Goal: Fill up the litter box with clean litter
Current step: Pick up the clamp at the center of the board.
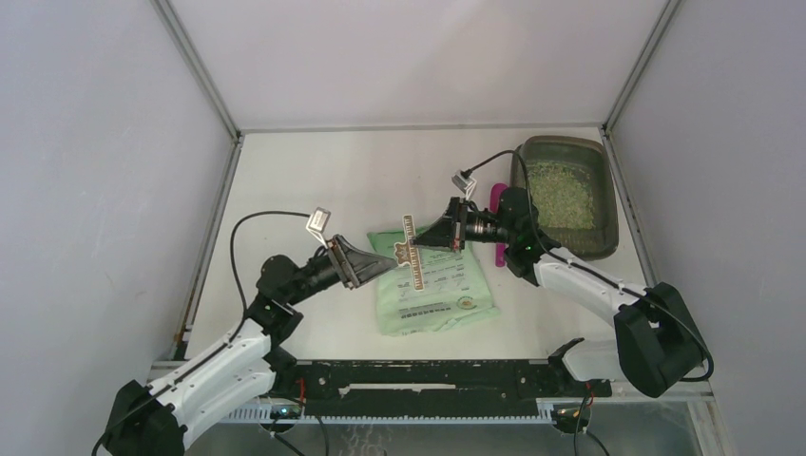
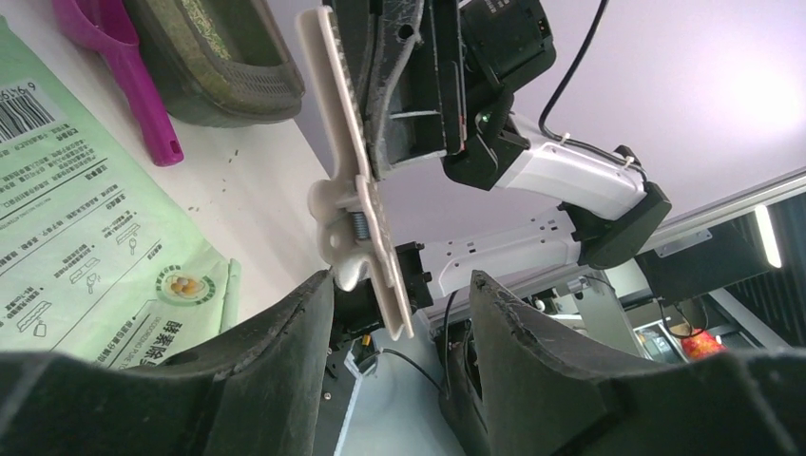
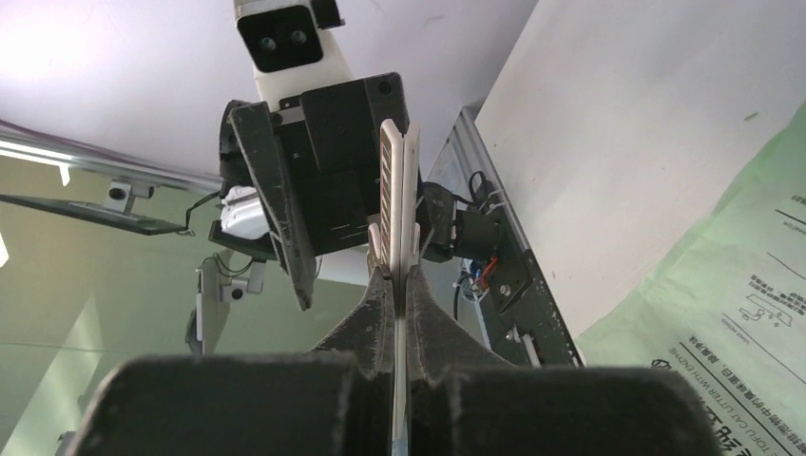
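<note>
Where the arms meet above the green bag (image 1: 437, 294): a cream clip (image 3: 394, 180).
Right gripper (image 3: 396, 280): pinched tight on that clip.
Left gripper (image 1: 380, 258): jaws parted around the clip's end.
Litter box (image 1: 561, 141): far right, clean litter (image 1: 561, 195) inside.

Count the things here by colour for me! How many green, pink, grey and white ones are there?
Green: 1, the bag
Pink: 1, the scoop
Grey: 1, the litter box, with litter inside
White: 1, the clip
Total: 4
</note>
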`<act>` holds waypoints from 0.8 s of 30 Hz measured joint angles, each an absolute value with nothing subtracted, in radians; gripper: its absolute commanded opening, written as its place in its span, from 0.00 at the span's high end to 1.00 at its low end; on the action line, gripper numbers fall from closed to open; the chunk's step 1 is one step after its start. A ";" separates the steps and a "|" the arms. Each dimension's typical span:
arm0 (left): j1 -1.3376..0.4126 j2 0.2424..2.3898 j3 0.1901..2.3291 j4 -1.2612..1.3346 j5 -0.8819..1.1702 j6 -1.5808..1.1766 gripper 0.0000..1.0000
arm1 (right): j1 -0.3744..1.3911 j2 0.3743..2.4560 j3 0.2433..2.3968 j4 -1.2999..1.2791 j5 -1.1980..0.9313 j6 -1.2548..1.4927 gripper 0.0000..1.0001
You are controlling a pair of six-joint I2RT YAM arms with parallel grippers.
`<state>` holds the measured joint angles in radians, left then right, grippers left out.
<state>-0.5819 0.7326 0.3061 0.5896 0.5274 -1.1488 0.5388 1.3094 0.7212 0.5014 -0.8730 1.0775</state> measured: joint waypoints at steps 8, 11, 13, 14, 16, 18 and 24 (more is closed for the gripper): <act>-0.582 0.762 0.303 0.608 0.531 -1.140 0.40 | 0.551 1.309 0.721 0.522 -0.900 1.089 1.00; -0.582 0.764 0.293 0.612 0.530 -1.134 0.41 | 0.553 1.309 0.721 0.523 -0.901 1.089 1.00; -0.582 0.770 0.292 0.612 0.530 -1.133 0.41 | 0.559 1.309 0.721 0.523 -0.901 1.088 1.00; -0.582 0.773 0.292 0.612 0.530 -1.132 0.41 | 0.562 1.309 0.721 0.523 -0.901 1.088 1.00; -0.581 0.777 0.292 0.612 0.530 -1.132 0.41 | 0.570 1.309 0.721 0.524 -0.901 1.088 1.00; -0.581 0.783 0.292 0.613 0.530 -1.132 0.42 | 0.576 1.311 0.721 0.526 -0.901 1.089 1.00; -0.581 0.793 0.292 0.616 0.530 -1.132 0.46 | 0.588 1.329 0.721 0.533 -0.902 1.089 1.00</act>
<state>-0.5812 0.7929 0.2916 0.6159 0.5304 -1.1320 0.5880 1.3289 0.7212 0.5327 -0.9016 1.0885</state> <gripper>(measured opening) 0.552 0.018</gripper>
